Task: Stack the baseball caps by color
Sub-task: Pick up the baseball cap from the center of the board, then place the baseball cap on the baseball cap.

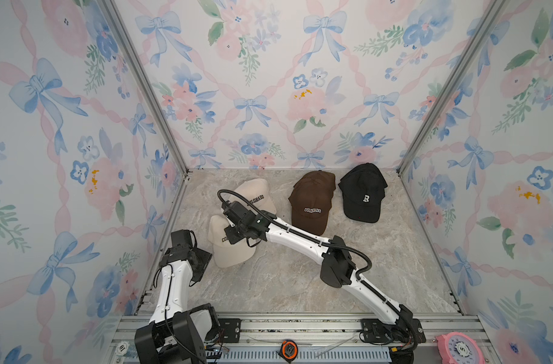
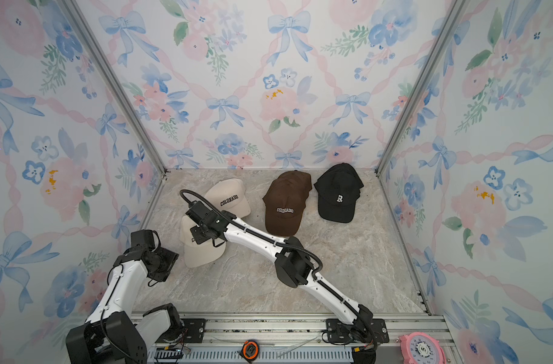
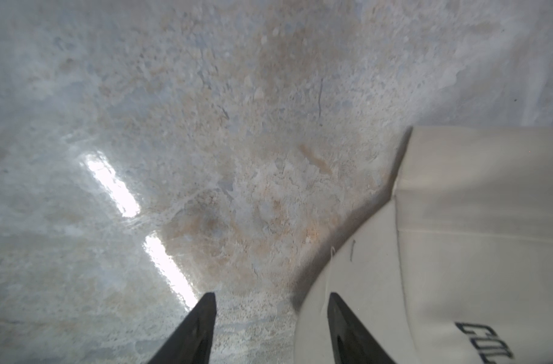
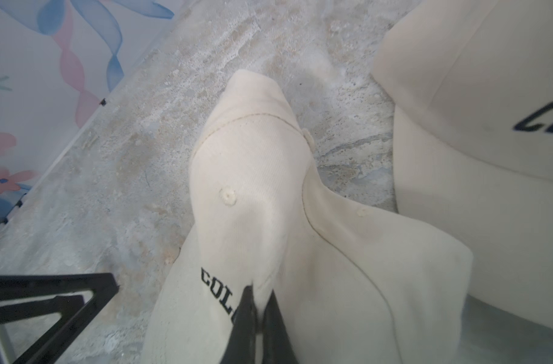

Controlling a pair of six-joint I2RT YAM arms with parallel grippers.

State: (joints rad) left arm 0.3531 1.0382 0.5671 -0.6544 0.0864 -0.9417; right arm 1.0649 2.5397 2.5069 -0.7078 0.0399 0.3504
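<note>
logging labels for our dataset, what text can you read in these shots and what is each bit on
"COLORADO", dark letters, on the far cream cap.
"COLORADO", white letters, on the brown cap.
"R", white, on the black cap.
"COLO", the rest hidden behind the right tool, on the near cream cap.
Marks on the pink dial: too small to read.

— What encloses the space?
— White wallpaper panels with blue bows, pink ribbons and flowers: a back wall (image 1: 269, 78) at twelve o'clock, side walls at nine (image 1: 48, 157) and three (image 1: 505, 157), joined by silver aluminium posts (image 1: 150, 94).
— And below?
— A glossy grey-beige marble-patterned surface (image 1: 300, 283) with two bright strip-light reflections (image 3: 114, 186). A slotted aluminium rail (image 1: 300, 324) runs along six.
</note>
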